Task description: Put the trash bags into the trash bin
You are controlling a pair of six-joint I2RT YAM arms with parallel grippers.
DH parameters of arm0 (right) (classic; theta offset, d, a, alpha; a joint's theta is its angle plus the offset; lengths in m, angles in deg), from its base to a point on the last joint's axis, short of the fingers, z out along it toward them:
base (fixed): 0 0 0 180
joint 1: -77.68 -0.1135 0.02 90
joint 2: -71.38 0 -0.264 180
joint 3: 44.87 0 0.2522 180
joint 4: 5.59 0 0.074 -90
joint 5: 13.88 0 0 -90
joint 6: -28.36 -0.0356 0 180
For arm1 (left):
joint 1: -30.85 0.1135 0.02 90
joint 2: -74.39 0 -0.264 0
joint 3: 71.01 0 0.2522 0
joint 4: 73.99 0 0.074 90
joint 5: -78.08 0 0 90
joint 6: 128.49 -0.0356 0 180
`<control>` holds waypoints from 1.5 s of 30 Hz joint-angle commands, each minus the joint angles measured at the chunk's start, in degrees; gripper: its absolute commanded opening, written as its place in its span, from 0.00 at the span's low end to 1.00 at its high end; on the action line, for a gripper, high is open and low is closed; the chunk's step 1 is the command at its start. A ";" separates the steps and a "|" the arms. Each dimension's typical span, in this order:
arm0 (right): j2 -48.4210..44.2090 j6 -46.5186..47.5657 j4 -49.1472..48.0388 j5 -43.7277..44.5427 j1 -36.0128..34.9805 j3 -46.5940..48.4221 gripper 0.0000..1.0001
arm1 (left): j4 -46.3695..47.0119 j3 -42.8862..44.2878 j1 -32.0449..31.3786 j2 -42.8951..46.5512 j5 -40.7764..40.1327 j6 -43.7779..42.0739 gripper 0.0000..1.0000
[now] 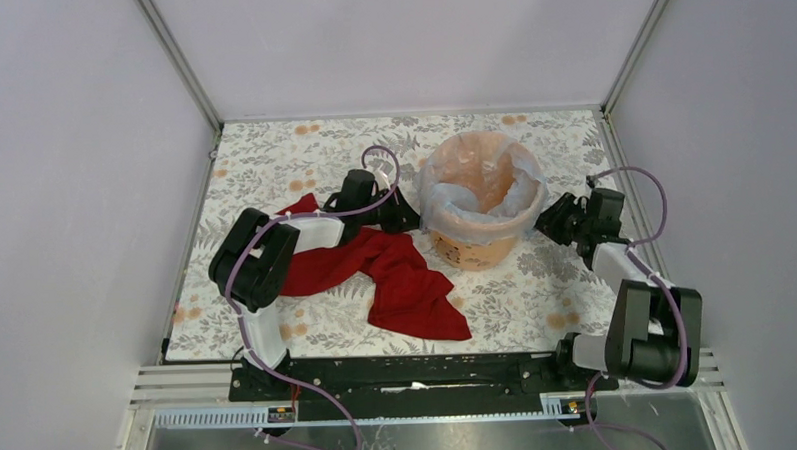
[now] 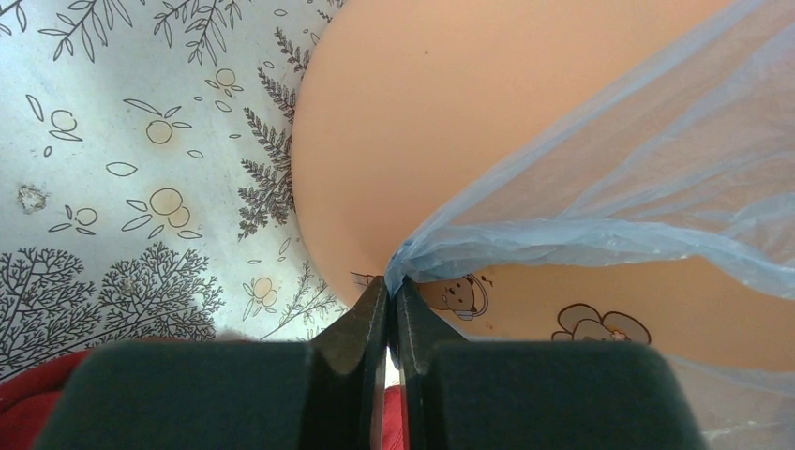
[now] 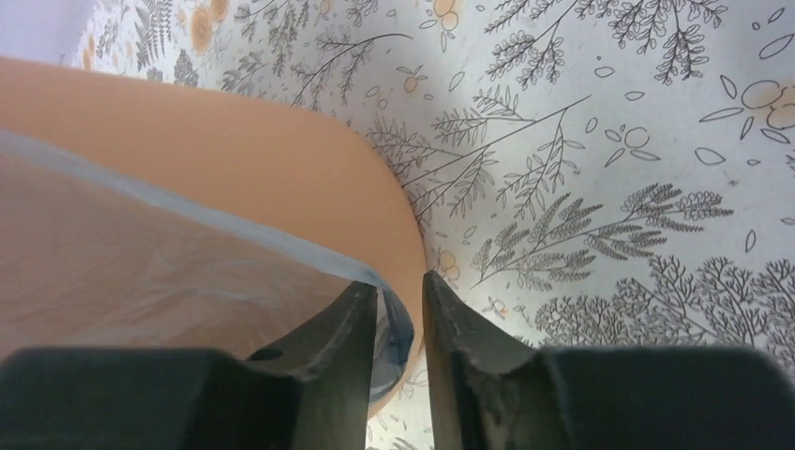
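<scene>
Bag [image 1: 442,197] is draped over bin [image 1: 475,248] rim. Left tool [image 2: 394,283] pinches its edge; right tool [image 3: 401,292] stands narrowly apart, film loose between. If you pull left, the bag may slide off or the bin tip.

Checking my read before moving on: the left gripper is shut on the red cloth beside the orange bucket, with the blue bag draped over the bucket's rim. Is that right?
Not quite. The left gripper is shut on the blue bag, not the red cloth; the left wrist view shows the film pinched at its tips. The rest holds.
</scene>
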 commanded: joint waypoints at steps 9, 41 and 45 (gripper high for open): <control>11.53 -1.54 -4.87 1.55 0.05 -1.49 0.07 | 2.09 0.97 -0.78 -2.00 -0.70 -0.98 0.06; 4.07 15.02 41.78 18.46 -30.75 46.70 0.66 | 2.36 -0.02 -0.82 -0.06 -0.41 -1.41 0.06; 9.15 15.83 47.74 32.53 -30.78 47.95 0.65 | 2.09 -0.11 -0.86 0.18 -0.48 -1.60 0.06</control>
